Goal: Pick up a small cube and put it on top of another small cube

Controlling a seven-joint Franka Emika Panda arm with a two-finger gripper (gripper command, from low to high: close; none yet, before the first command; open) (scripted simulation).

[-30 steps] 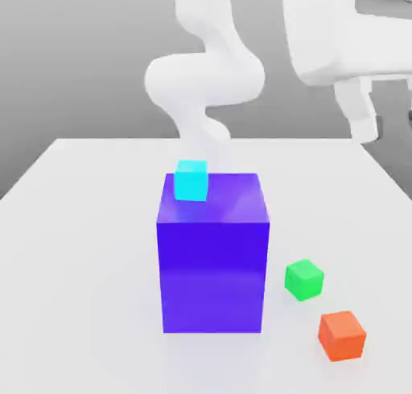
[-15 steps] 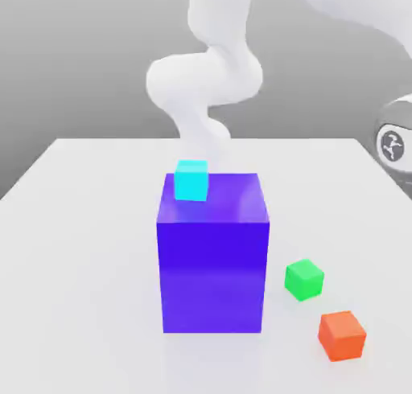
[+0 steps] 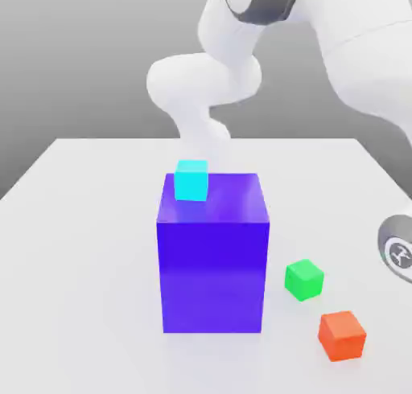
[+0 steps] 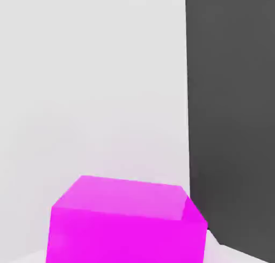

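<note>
A small cyan cube point(image 3: 191, 180) sits on the back left corner of a tall blue block point(image 3: 212, 256). To the block's right in the exterior view, a small green cube point(image 3: 304, 279) and a small orange-red cube point(image 3: 342, 335) lie on the white table point(image 3: 80, 248). The hand view looks onto a magenta cube point(image 4: 126, 221) resting on the white table point(image 4: 91, 79). A round grey joint of my arm point(image 3: 397, 254) hangs at the exterior view's right edge, above the table and right of the green cube. My gripper is shut.
The white arm point(image 3: 209, 79) rises behind the blue block and arches over to the exterior view's right. In the hand view the table edge point(image 4: 187, 95) runs close beside the magenta cube, with dark floor point(image 4: 231, 111) beyond it.
The arm has swung: the hand left the upper right of the exterior view, and a round joint came down along the right edge. The gripper went from open to shut. No cube has moved.
</note>
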